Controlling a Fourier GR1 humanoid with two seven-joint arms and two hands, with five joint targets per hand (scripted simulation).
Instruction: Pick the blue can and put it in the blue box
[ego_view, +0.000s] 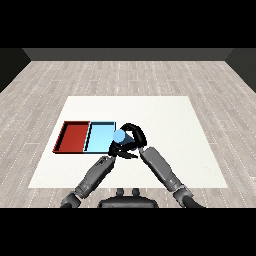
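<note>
The blue can (119, 136) is a light blue cylinder seen from above, at the right edge of the light blue tray (98, 138). My right hand (134, 133) curls round the can from the right, and its fingers arch over the far side. My left hand (120, 151) lies just in front of the can with its fingers relaxed, holding nothing. The can's lower part is hidden by both hands, so I cannot tell whether it rests on the table or is lifted.
A red tray (72, 136) lies against the blue tray's left side. Both trays sit on the left half of the white table (170, 130). A wooden floor surrounds the table.
</note>
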